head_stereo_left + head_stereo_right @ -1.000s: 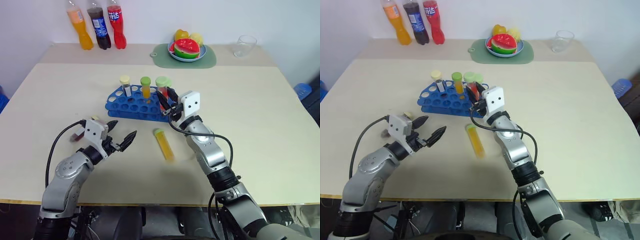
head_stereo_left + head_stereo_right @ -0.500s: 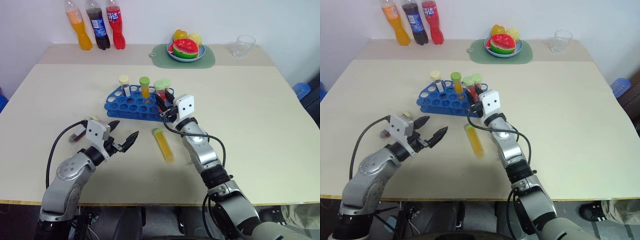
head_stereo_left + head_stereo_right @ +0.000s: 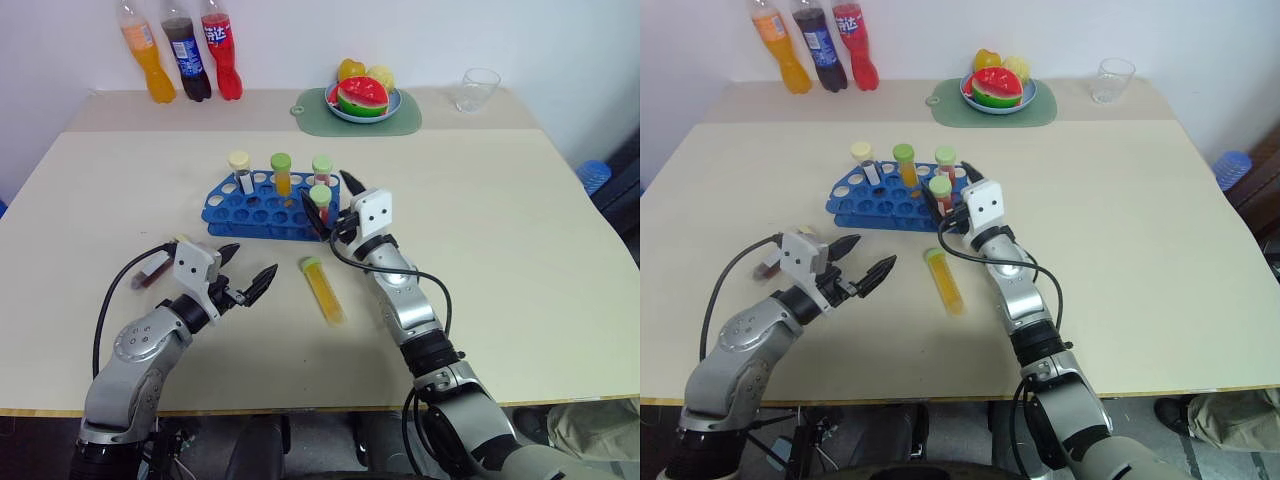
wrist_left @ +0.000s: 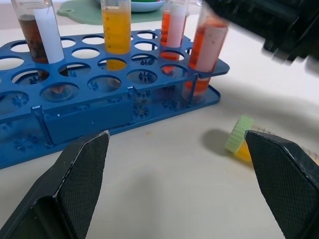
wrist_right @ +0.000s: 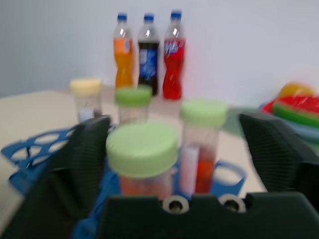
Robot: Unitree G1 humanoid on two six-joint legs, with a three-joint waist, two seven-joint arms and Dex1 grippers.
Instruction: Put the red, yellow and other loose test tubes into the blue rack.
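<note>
The blue rack [image 3: 258, 207] sits mid-table and holds a yellow-capped dark tube [image 3: 240, 170], a green-capped orange tube [image 3: 281, 173] and two green-capped red tubes. The nearer red tube [image 3: 319, 200] stands in a front right hole, between the spread fingers of my right gripper [image 3: 333, 200], which is open and apart from it. A yellow tube [image 3: 325, 291] with a green cap lies flat on the table just in front of the rack. My left gripper [image 3: 246, 278] hovers open and empty left of it. A dark red tube [image 3: 152, 272] lies behind the left wrist.
Three soda bottles [image 3: 180, 60] stand at the back left. A plate of fruit [image 3: 362, 98] on a green mat and a clear glass [image 3: 476, 88] stand at the back. Bare tabletop [image 3: 520, 230] stretches to the right of the rack.
My right gripper has opened and let go of the red tube, which now stands in the rack's front row. The left arm has kept still. The camera view has shifted slightly.
</note>
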